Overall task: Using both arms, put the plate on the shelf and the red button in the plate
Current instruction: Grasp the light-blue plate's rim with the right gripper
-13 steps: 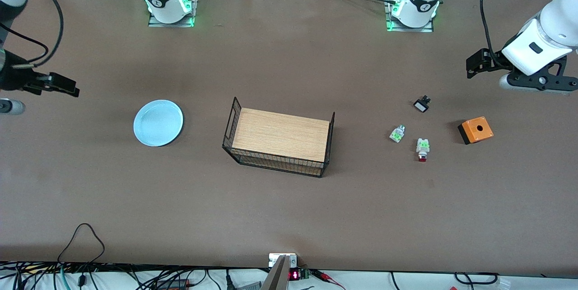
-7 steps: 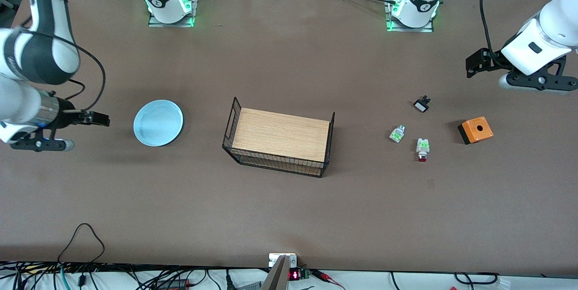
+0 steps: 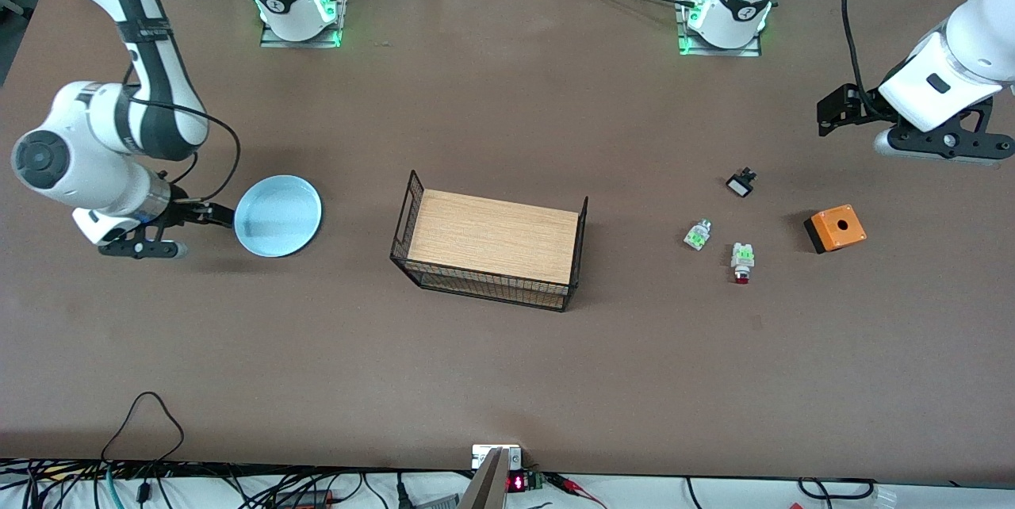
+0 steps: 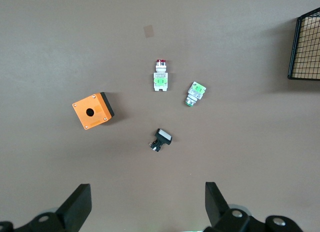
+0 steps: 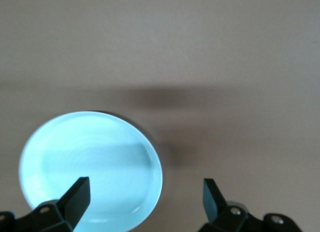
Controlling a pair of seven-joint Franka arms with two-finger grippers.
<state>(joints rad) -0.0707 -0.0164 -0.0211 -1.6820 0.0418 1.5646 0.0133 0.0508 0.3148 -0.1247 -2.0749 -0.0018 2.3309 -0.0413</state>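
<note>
The pale blue plate (image 3: 278, 216) lies flat on the table toward the right arm's end. My right gripper (image 3: 217, 215) is open, low at the plate's edge. In the right wrist view the plate (image 5: 90, 167) has its rim between the open fingers of that gripper (image 5: 145, 199), untouched. The red button (image 3: 743, 262) lies on the table toward the left arm's end, red cap toward the front camera. My left gripper (image 3: 833, 111) is open and empty, high over the table's end. The left wrist view shows the red button (image 4: 160, 78) well off from the left gripper (image 4: 148, 207).
A wire basket with a wooden board (image 3: 406, 216) stands mid-table and shows in the left wrist view (image 4: 305, 47). Near the red button lie a white-and-green part (image 3: 698, 235), a black-and-white part (image 3: 741, 183) and an orange box with a hole (image 3: 835, 228).
My right arm has swung in from the table's end and come down, bringing its open gripper up to the plate's edge. The left arm has barely moved.
</note>
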